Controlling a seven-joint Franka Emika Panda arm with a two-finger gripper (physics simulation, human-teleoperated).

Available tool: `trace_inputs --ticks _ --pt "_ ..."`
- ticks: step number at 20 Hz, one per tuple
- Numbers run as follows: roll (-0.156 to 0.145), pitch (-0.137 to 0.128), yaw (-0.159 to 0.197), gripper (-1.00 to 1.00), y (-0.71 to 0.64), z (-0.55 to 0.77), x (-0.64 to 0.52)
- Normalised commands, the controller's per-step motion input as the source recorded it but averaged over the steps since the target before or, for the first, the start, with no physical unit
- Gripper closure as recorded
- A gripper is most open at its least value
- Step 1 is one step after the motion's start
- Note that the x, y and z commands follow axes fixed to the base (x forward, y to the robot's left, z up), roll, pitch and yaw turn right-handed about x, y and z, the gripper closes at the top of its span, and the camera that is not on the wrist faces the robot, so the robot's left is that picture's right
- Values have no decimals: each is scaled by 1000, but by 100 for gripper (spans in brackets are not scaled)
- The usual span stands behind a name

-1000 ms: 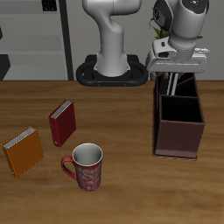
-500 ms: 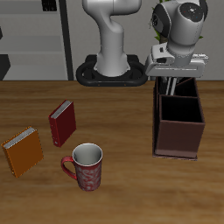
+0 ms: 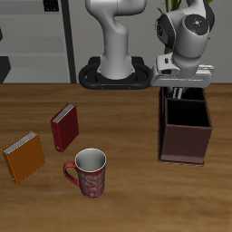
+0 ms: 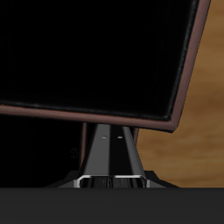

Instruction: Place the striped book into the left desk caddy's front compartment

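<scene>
arm upright, wrist down over left desk caddy (image 3: 186,130) near table's back edge | gripper (image 3: 183,91) at caddy's back rim, jaw state can't tell | striped book not visible

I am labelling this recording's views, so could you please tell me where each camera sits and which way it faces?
Exterior view: in front of and above the table, facing the robot's base at the back; shows the arm, the tool above the desk caddy, the mug, the red book and the orange book.
Wrist view: on the tool, looking down into the caddy's dark inside; shows a finger.
Shared: caddy, tool and table.
</scene>
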Motion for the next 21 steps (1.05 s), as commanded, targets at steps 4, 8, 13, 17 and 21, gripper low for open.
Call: trace_inputs --ticks 4,8,13,17,21 --pt "35 36 -12 100 10 -111 101" --pt "9 47 -27 -100 7 -50 63" --pt "-5 -16 -2 -100 -33 80 -15" --pt "-13 -18 3 -100 -82 103 5" --pt "-37 -9 -3 -100 -167 119 10"
